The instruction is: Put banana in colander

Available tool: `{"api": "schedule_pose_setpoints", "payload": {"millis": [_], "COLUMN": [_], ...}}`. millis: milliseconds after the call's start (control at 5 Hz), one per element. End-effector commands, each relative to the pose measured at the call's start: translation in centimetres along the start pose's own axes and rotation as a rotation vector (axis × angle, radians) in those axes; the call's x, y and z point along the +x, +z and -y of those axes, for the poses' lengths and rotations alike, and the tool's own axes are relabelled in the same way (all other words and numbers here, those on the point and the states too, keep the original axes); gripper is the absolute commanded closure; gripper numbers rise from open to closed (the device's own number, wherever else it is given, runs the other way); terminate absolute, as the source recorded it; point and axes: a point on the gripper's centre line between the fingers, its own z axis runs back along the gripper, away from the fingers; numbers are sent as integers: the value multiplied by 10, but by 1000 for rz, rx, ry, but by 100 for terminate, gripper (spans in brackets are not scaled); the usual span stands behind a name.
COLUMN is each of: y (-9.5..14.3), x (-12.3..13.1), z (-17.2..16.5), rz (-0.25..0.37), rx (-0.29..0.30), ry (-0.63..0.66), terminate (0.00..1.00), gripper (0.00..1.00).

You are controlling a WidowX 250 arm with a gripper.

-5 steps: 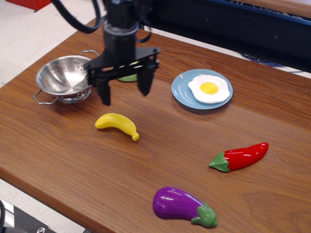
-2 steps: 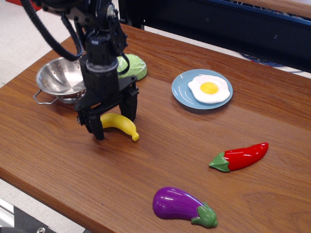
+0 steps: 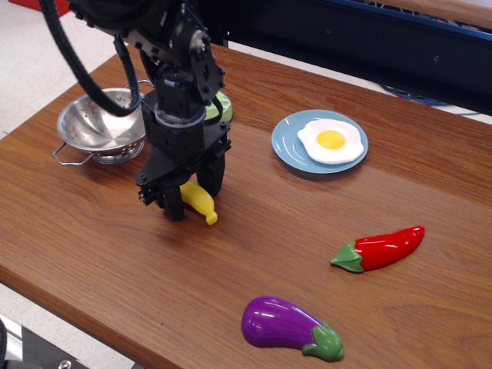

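Note:
The yellow banana [image 3: 199,202] lies on the wooden table, left of centre. Only its right half and tip show between the fingers. My black gripper [image 3: 195,193] is down at the table over it. The jaws stand on either side of the banana and are drawn in against it. The left fingertip [image 3: 174,206] hides the banana's left end. The steel colander [image 3: 98,123] stands upright on the table to the upper left of the gripper, with nothing in it. The arm partly covers its right rim.
A green object [image 3: 223,108] sits behind the arm. A blue plate [image 3: 286,144] with a fried egg [image 3: 330,140] is at the right rear. A red chilli [image 3: 380,247] and a purple eggplant [image 3: 288,326] lie at the front right. The table's front edge [image 3: 77,309] is near.
The gripper came down from above the colander's side to the banana. Its jaws narrowed around the banana, which shifted slightly right and turned.

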Motion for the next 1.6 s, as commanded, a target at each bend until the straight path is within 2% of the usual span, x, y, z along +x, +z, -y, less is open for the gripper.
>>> {"api": "schedule_pose_setpoints", "payload": {"millis": [0, 200, 400, 600, 800, 1000, 1200, 1400], "y": [18, 50, 63, 65, 55, 46, 50, 63], "x": [0, 18, 53, 94, 123, 126, 125, 118], "z": [-2, 6, 13, 9, 7, 1, 1, 5], "rz": [-47, -72, -86, -57, -15, 14, 5, -17], "rx": [-23, -73, -86, -96, -81, -56, -29, -51], "ry": [16, 21, 86, 161, 203, 179, 156, 154], "terminate": [0, 0, 0, 0, 0, 0, 0, 0], "gripper": [100, 100, 100, 100, 100, 100, 0, 0]}}
